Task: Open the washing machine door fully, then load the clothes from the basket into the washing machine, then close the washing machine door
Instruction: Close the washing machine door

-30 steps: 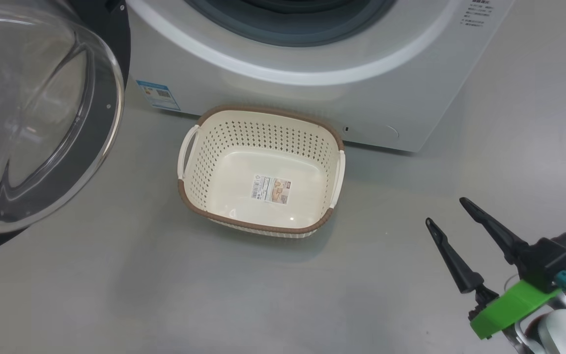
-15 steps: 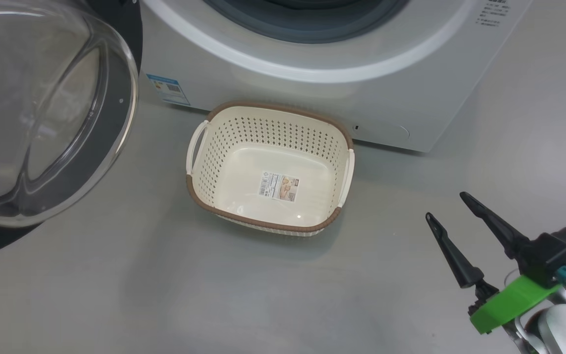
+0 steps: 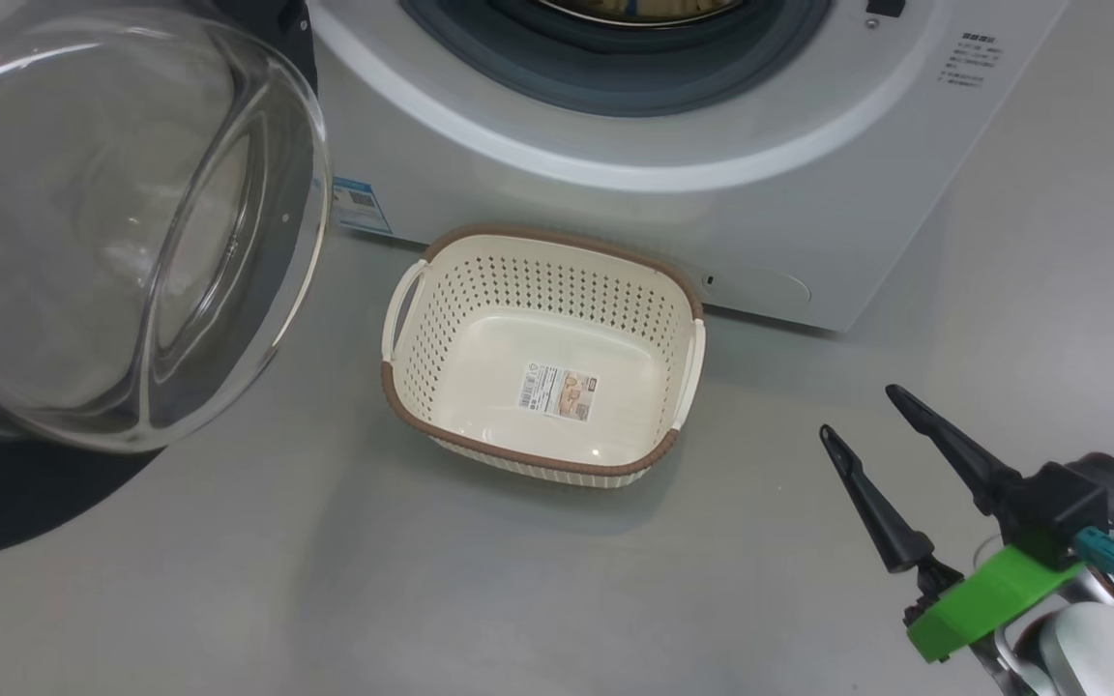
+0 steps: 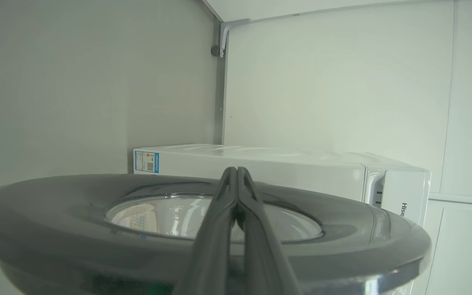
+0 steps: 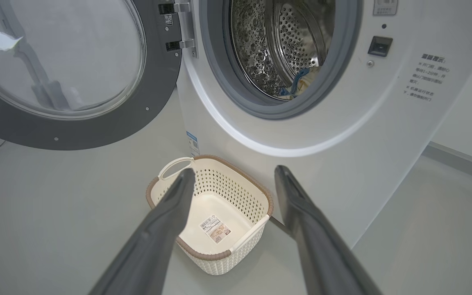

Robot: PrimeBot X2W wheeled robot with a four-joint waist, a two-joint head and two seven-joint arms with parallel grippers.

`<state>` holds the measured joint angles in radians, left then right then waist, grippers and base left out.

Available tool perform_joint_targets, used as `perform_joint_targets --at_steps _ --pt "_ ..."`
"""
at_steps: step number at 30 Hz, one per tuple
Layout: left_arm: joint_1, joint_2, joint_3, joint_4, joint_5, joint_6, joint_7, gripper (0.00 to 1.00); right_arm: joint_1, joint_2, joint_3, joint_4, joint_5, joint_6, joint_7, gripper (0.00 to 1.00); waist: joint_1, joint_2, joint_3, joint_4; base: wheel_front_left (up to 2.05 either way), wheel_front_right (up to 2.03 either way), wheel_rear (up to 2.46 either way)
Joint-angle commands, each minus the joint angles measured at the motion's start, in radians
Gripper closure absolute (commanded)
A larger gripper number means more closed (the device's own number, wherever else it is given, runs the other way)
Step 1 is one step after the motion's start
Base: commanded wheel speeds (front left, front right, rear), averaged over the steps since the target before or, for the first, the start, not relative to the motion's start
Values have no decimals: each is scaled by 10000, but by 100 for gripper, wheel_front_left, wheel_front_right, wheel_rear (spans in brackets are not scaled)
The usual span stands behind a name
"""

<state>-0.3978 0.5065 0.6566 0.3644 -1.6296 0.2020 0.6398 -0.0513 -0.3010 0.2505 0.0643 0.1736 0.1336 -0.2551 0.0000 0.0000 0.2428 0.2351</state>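
A smooth pale grey floor [image 3: 325,599] spread across the lower half of the head view. In the left wrist view, plain off-white wall panels [image 4: 334,82] met at a grey vertical corner strip [image 4: 218,102], upper middle, topped by a small metal bracket [image 4: 224,35]. A grey skirting board [image 5: 465,162] crossed the right wrist view's right edge.

In my left wrist view I read "Hise" on the washing machine [image 4: 260,168], at four o'clock. Its blue sticker [image 4: 146,162] carries a QR code. The basket [image 3: 538,237] holds a label [image 3: 558,392] with a barcode. The grey print [image 5: 426,78] on the machine front at two o'clock is too small for me to read.
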Motion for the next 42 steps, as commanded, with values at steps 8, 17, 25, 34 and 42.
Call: perform_joint_targets --at_steps 8,17,25,34,42 --pt "275 394 -96 -1008 31 195 451 100 -111 353 135 -177 72 -29 -67 0 0 0 -491 136 0 0 0" --pt "395 175 -860 -1892 183 593 945 100 -82 947 207 -37 90 -29 -67 0 0 0 -1017 138 0 0 0" --pt "318 -169 -1264 -2680 192 875 1041 100 -7 1220 91 -47 78 -29 -67 0 0 0 -1229 -27 0 0 0" --pt "281 -602 -2317 -3805 491 1232 1243 100 -18 1408 29 -54 63 -29 -67 0 0 0 -1276 -349 0 0 0" --pt "162 -854 -2933 -4659 679 1674 1297 100 -23 1562 -36 -62 67 -29 -67 0 0 0 -1314 -625 0 0 0"
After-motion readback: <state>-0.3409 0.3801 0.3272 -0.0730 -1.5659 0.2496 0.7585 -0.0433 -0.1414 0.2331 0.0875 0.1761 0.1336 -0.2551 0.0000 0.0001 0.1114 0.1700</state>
